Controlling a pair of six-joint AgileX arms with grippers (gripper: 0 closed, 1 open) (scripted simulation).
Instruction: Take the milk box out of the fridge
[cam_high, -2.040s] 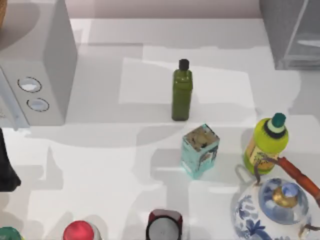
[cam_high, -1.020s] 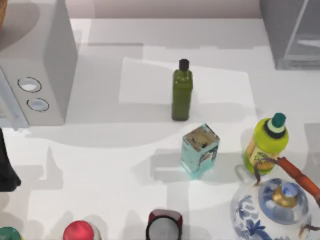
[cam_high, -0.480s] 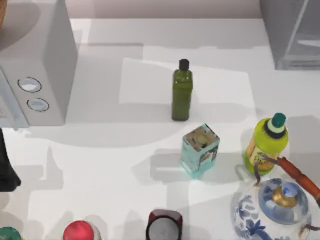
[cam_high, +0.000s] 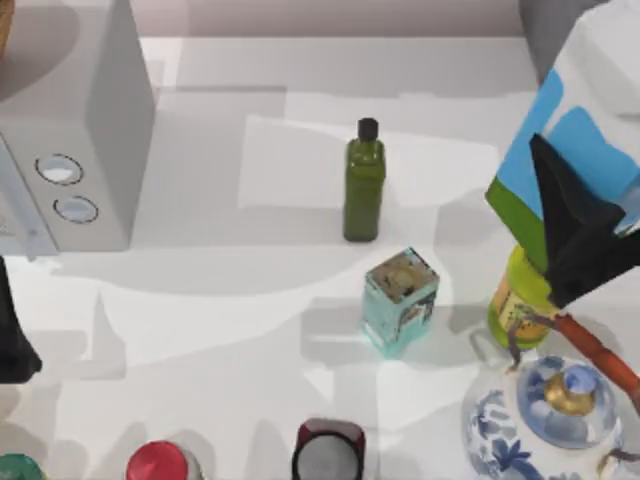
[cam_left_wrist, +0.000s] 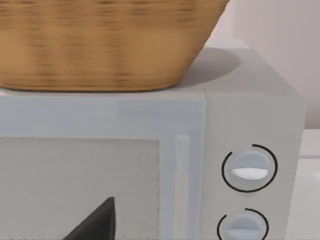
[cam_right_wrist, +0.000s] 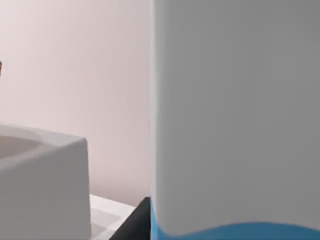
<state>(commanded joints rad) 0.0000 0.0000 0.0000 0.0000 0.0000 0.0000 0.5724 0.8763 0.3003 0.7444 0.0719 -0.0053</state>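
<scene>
The milk box (cam_high: 585, 110), with a white top, blue sides and a green patch low down, hangs tilted high above the table's right side. My right gripper (cam_high: 562, 205) is shut on it, one dark finger lying across its blue face. Up close in the right wrist view the milk box (cam_right_wrist: 235, 115) is a white wall with a blue band beneath, a dark fingertip (cam_right_wrist: 136, 224) beside it. A grey corner of the fridge (cam_high: 542, 22) shows at the back right behind the carton. My left arm (cam_high: 12, 335) rests at the left edge, facing the white appliance (cam_left_wrist: 250, 125).
A dark green bottle (cam_high: 364, 185) stands mid-table, a small teal box (cam_high: 400, 298) in front of it. A yellow-green bottle (cam_high: 518, 298) sits partly under the carton, by a blue-and-white teapot (cam_high: 545, 415). The white appliance (cam_high: 80, 130) carries a wicker basket (cam_left_wrist: 100, 40). A red-capped item and others line the front edge.
The milk box, held by my right gripper, has come into the top view at the right, now covering most of the fridge and the yellow-green bottle's cap. Nothing on the table moved.
</scene>
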